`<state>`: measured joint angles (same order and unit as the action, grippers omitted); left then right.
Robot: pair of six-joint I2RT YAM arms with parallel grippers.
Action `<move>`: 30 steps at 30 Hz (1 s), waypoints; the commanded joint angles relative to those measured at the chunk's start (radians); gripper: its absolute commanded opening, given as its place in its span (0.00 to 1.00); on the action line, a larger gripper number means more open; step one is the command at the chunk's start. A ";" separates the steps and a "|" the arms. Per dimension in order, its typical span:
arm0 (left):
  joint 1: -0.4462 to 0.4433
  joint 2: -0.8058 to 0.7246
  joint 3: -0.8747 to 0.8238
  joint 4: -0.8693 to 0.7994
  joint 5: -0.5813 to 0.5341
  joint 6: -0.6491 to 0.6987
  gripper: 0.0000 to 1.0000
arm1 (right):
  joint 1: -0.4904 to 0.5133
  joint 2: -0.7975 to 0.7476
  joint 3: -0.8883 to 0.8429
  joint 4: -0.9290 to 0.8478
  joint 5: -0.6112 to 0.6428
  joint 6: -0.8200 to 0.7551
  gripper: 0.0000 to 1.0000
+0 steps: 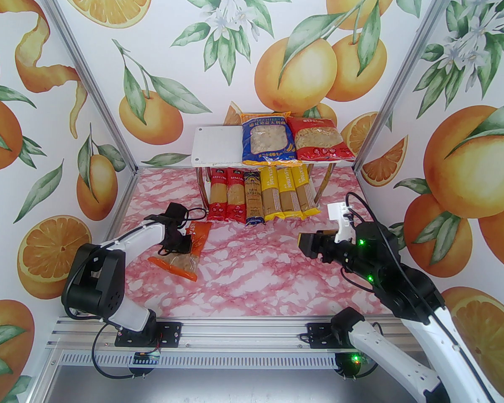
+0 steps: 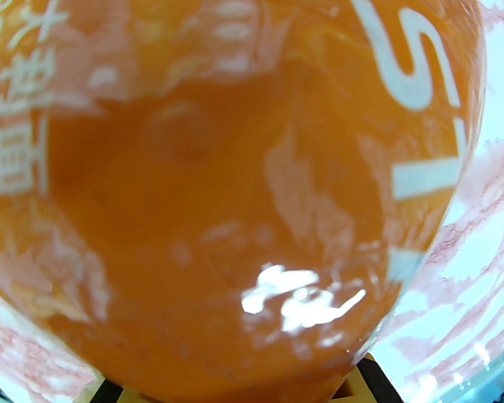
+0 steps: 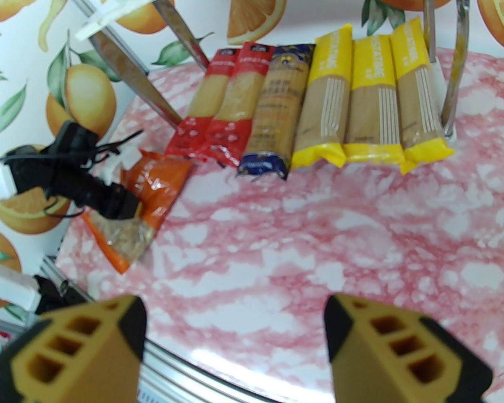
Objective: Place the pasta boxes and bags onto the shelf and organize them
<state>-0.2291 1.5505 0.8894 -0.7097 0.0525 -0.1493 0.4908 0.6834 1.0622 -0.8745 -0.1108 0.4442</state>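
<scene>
At upper centre of the overhead view, the shelf (image 1: 216,145) holds two bags (image 1: 265,139) above and six long packs (image 1: 254,200) below. The left gripper (image 1: 186,246) is down on one orange bag (image 1: 201,233), and its grip cannot be told. The right gripper (image 3: 233,313) gapes wide, empty.

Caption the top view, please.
Left hand on the orange bag; six spaghetti packs on the shelf's lower tier, blue bag and red bag on top; right hand open.

Orange bag (image 1: 193,248) lying left; blue bag (image 1: 268,141), red bag (image 1: 319,139) atop shelf (image 1: 216,145); spaghetti packs (image 1: 273,195) below.
</scene>
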 commanded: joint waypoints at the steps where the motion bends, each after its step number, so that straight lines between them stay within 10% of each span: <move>1: 0.000 -0.045 -0.030 0.024 0.061 0.003 0.00 | 0.002 -0.003 0.016 -0.018 0.038 -0.001 0.74; 30: 0.013 -0.470 0.680 -0.309 -0.178 0.037 0.00 | 0.002 0.038 0.058 0.007 0.100 0.001 0.74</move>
<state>-0.2226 1.1080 1.4513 -1.0630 -0.0860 -0.1417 0.4908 0.7143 1.0885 -0.8715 -0.0387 0.4477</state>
